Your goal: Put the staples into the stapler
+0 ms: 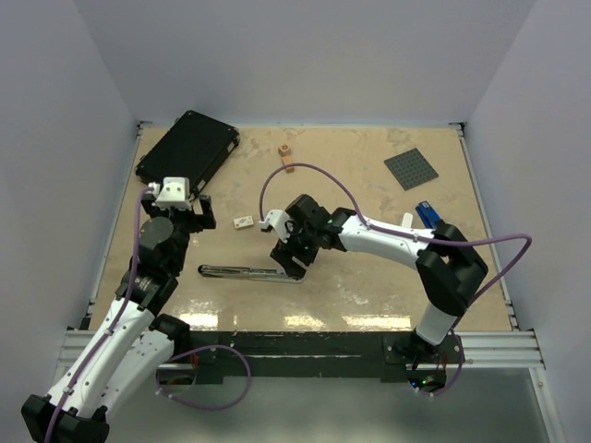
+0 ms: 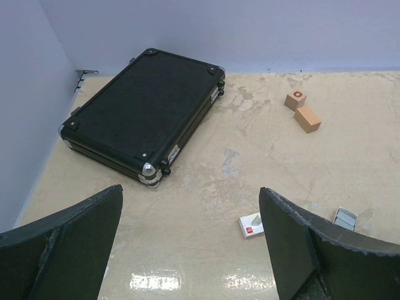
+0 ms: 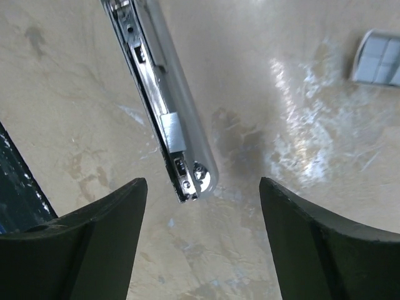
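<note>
Silver stapler (image 1: 242,271) lies flat on the surface (image 1: 369,281), front-centre, between the two arms, rail exposed. Staples (image 3: 173,132): small grey block sitting in that rail, near the rounded end. Right jaws released, spread either side of that end, touching nothing. Left jaws wide apart too, empty, hovering near the black case (image 2: 144,112). Two wooden blocks (image 2: 302,110) and a small white box (image 2: 251,225) lie further off.
</note>
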